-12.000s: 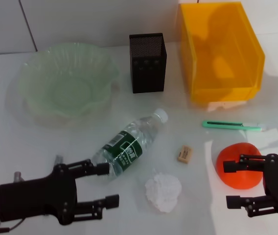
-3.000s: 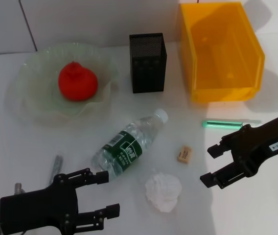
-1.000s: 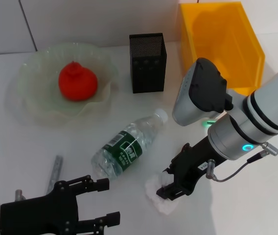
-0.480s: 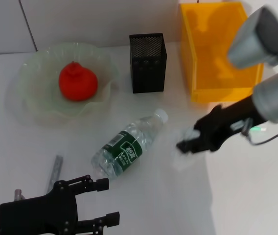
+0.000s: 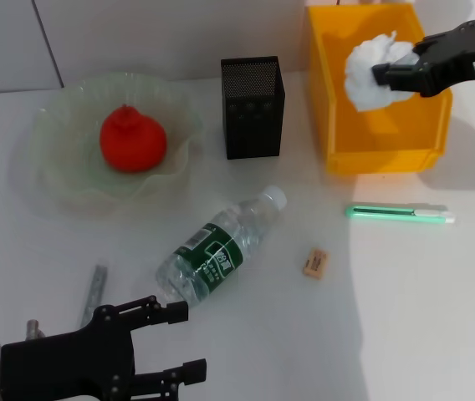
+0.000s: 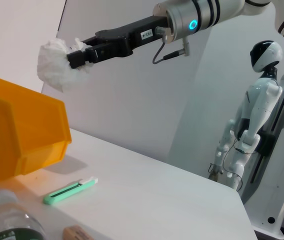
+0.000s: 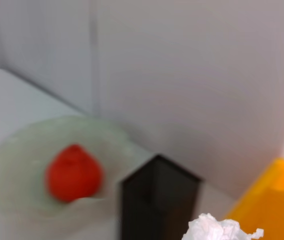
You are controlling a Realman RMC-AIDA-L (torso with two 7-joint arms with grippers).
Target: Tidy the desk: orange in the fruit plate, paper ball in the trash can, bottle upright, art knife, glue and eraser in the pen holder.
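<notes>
Head view: the paper ball (image 5: 370, 71) is held clamped in the closed right gripper (image 5: 385, 75) above the open trash can (image 5: 380, 146), not yet released into it. The orange (image 5: 133, 139) is seen resting in the fruit plate (image 5: 58, 180). The pen holder (image 5: 253, 107) is stood upright between fruit plate and trash can. The bottle (image 5: 221, 247) is laid on its side near the table's middle, cap toward the pen holder. The eraser (image 5: 314, 262) is placed just beside the bottle, and the green art knife (image 5: 400, 214) is laid in front of the trash can. The left gripper (image 5: 164, 344) is parked low at the near edge, jaws spread apart and empty, with a grey metal strip (image 5: 94, 292) beside it. Left wrist view: the ball is shown pinched over the bin's rim; a white humanoid robot (image 6: 252, 115) is seen in the background. Right wrist view: the ball is shown sharp, the pen holder, orange and plate blurred.
</notes>
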